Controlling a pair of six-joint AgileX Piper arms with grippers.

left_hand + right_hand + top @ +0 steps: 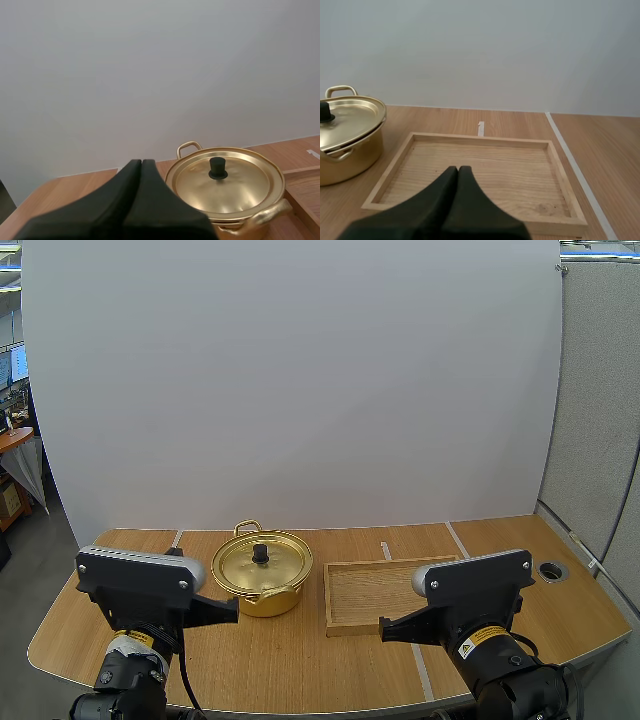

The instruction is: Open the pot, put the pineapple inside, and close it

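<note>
The golden pot [268, 592] stands on the wooden table [300, 670]. Its lid [275, 565] sits on it, closed, and the black knob [261, 553] stands upright in the middle of the lid. One loop handle [248, 528] of the pot points to the far side of the table, and the second handle [272, 214] is on the opposite, near side. Just beside the pot, on its right, the wooden tray [372, 590] lies flat on the table. It does not touch the pot, and a narrow strip of table shows between them. My left gripper [141, 163] is near the pot, on its left and a little to the near side. Its two black fingers are pressed together into one dark wedge, with nothing between them. The tips point past the left of the pot and are apart from it. My right gripper [458, 170] is farther to the right of the pot, at the near rim of the tray. Its fingers also lie tightly together and hold nothing. A white tape line [572, 165] runs on the table along the side of the tray that is away from the pot.
</note>
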